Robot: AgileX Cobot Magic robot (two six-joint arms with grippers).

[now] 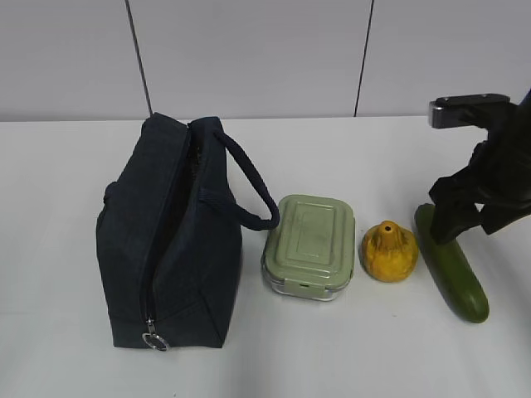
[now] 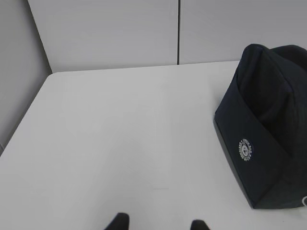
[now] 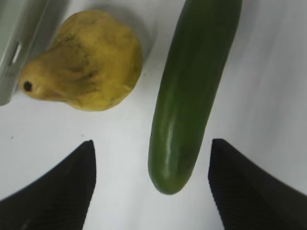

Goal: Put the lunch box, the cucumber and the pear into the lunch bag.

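The right gripper (image 3: 151,187) hangs wide open astride one rounded end of the cucumber (image 3: 192,91), its ribbed black fingers (image 3: 57,191) clear of the glossy dark green skin and holding nothing, apparently lined up for a grasp. Just beside the cucumber sits the blotchy yellow pear (image 1: 387,251), then the lunch box (image 1: 309,246) with its sage lid, then the lunch bag (image 1: 170,240), navy fabric unzipped on top. The left gripper (image 2: 159,225) shows only parted tips near the bag, empty

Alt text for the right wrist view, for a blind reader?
An open end effector straddles one end of a dark green cucumber lying on a white table. A yellow pear lies left of it, beside a lunch box edge.
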